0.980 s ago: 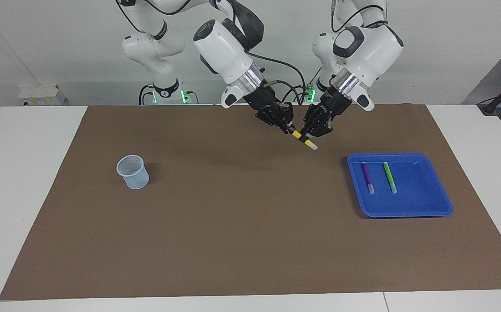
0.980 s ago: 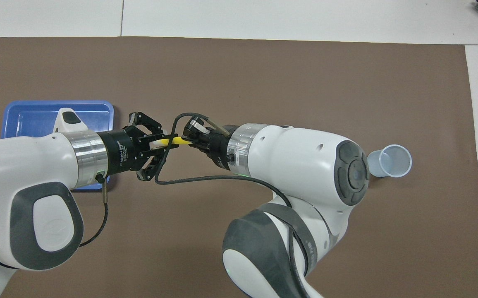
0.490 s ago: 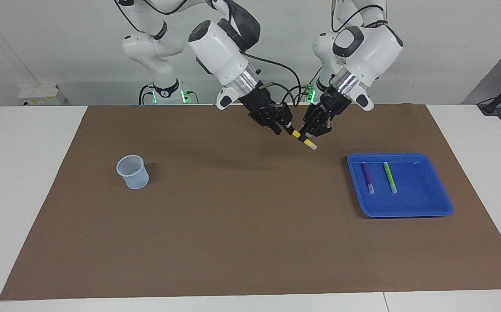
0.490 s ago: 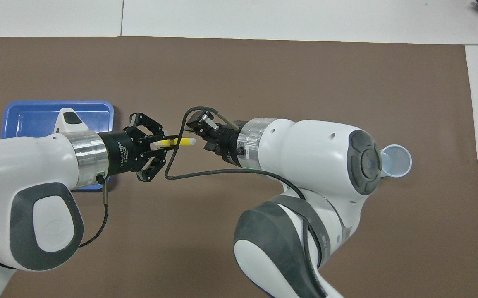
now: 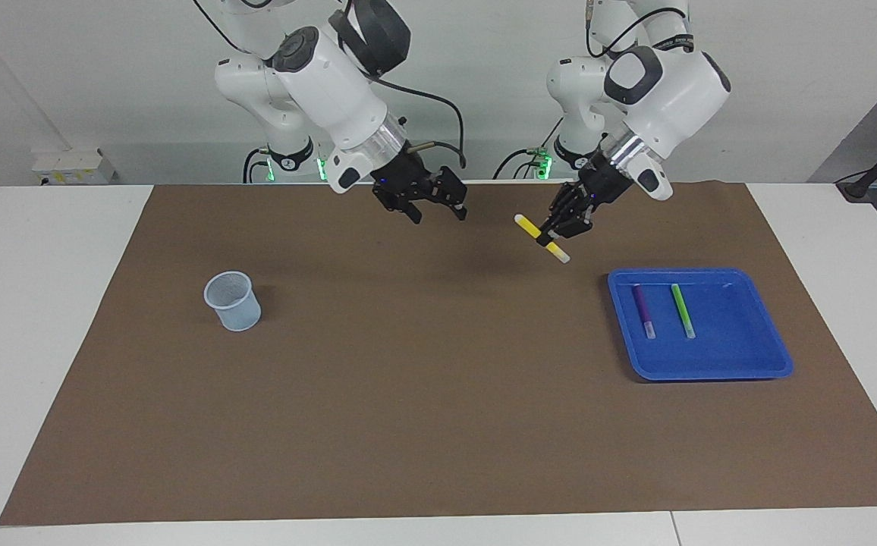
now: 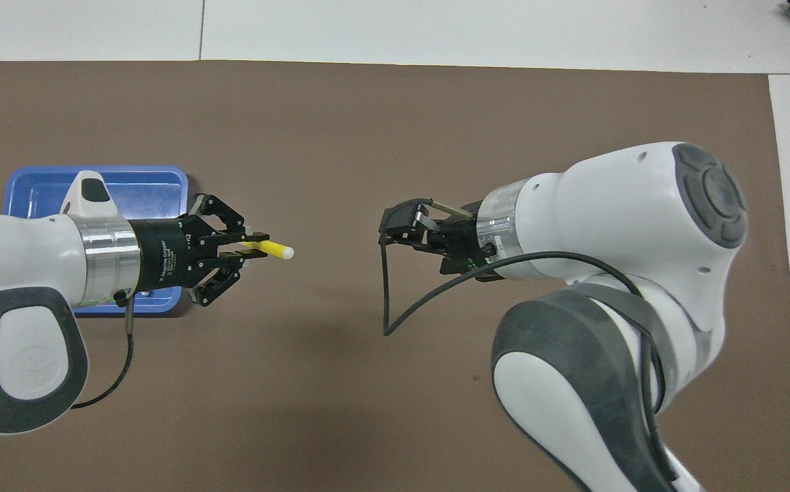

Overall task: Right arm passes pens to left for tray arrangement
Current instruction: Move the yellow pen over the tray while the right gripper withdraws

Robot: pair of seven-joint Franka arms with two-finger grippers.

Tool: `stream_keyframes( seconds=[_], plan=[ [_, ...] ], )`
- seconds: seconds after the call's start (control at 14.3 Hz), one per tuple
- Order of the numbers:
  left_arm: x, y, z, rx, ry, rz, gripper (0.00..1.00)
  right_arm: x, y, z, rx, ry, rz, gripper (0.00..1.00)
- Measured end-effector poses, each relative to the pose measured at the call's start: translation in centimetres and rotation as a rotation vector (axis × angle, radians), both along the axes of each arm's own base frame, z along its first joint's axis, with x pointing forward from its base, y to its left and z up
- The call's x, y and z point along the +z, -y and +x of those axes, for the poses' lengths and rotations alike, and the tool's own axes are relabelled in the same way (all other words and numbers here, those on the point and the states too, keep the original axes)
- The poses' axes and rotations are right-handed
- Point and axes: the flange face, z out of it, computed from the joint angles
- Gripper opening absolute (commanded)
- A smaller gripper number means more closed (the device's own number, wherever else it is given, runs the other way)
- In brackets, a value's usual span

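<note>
1. The worktop [image 5: 438, 425] carries a brown mat; the blue tray [image 5: 742, 364] sits at the left arm's end of it, lower than the left gripper and off to its side, away from the right arm.
2. The right arm [image 5: 332, 76] hangs over the mat's middle, well apart from the pen. Its right gripper [image 5: 438, 212] is spread wide and empty, so the handover looks finished.
3. The left arm [image 5: 666, 83] is the nearer one to the tray by a good margin, so the placing falls to it.
4. The left gripper [image 5: 552, 236] is in the air over bare mat just beside the tray's rim, its fingers pressed together on the yellow pen [image 5: 542, 239], pinching it around mid-length.
5. The yellow pen sticks out both sides of the grip, tilted, one whitish end pointing back toward the right gripper and the other down toward the tray.
6. In the tray lie the purple pen [image 5: 643, 309] and the green pen [image 5: 683, 309], side by side and apart, each with its long axis running toward and away from the robots.
7. The bare tray floor next to the green pen is the likely spot; I judge the yellow pen must be turned to lie parallel with those two.
</note>
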Motion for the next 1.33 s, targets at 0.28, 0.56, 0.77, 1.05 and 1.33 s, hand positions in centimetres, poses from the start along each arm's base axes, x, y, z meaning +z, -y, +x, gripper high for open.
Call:
stream_keyframes(
  seconds=[0.28,0.56,0.77,1.05,1.33],
  plan=[
    [-0.2,-4.7,-0.2,-0.222,0.071,0.027,0.0,-0.8,3.1,-0.8,0.18,-0.008,-0.2,1.0],
    [-0.5,-9.0,-0.6,-0.461,0.152,0.128,0.0,-1.2,6.2,-0.9,0.287,-0.026,-0.315,1.0],
    [-1.1,-12.5,-0.9,-0.626,0.202,0.197,0.0,-1.8,10.1,-0.1,0.358,-0.025,-0.34,1.0],
    [-2.6,-15.5,-0.9,-0.83,0.232,0.296,0.0,-1.9,14.3,0.9,0.41,-0.009,-0.424,1.0],
    [-5.0,-19.6,-0.3,-0.977,0.235,0.342,0.0,-0.6,18.1,1.5,0.36,-0.005,-0.426,1.0]
  ],
)
